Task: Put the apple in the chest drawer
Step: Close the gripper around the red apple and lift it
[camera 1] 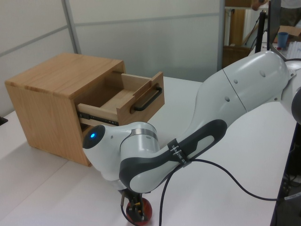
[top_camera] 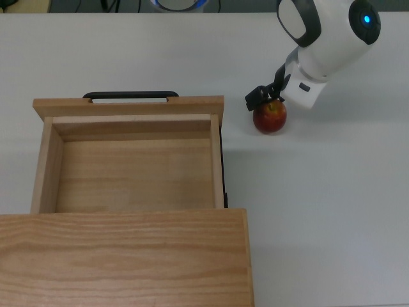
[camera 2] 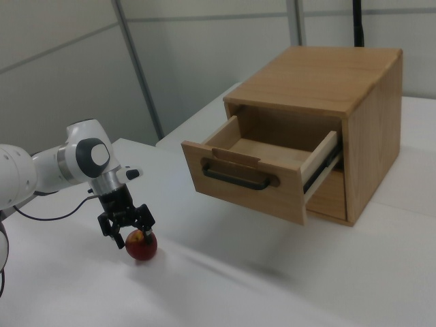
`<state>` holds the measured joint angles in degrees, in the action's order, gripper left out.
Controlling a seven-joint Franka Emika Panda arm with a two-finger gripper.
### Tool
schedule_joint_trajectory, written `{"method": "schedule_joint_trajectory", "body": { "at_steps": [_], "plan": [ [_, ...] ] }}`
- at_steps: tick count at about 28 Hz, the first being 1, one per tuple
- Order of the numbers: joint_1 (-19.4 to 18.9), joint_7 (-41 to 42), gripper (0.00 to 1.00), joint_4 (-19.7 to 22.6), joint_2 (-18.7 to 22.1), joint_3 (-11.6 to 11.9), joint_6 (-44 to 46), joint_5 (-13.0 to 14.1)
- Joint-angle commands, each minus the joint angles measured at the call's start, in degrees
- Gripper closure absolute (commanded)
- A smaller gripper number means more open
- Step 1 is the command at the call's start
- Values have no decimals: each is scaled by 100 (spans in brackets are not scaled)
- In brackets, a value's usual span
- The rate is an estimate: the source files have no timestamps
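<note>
Top view: gripper (top_camera: 268, 101) sits directly over the apple (top_camera: 270, 118), fingers spread either side, not yet pinching.

Left view: apple beneath it on the table (camera 1: 225, 188).

Right view: chest drawer (camera 2: 262, 170) stands open (ready to receive), well apart.

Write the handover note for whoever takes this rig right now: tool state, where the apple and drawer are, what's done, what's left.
Tool: down over the apple, fingers spread on either side of it, not closed on it.
Apple: on the white table, off the top view's right of the drawer, apart from it.
Drawer: pulled out of the chest, nothing inside.
Done: drawer open, tool lowered onto the apple.
Left: close on the apple, lift it, carry it over the drawer, set it inside.
</note>
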<state>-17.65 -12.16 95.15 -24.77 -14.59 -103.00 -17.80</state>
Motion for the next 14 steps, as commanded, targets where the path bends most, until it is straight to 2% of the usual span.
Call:
{"method": "schedule_joint_trajectory", "body": {
  "at_steps": [1, 12, 13, 14],
  "plan": [
    [-115, -14, 0, -14, -99, 53, -133, -223],
    [-168, -14, 1, -32, -327, 53, -572, -610],
    [-168, -14, 8, -58, -336, 53, -564, -619],
    [-168, -14, 20, -84, -336, 53, -564, -619]
  ]
}}
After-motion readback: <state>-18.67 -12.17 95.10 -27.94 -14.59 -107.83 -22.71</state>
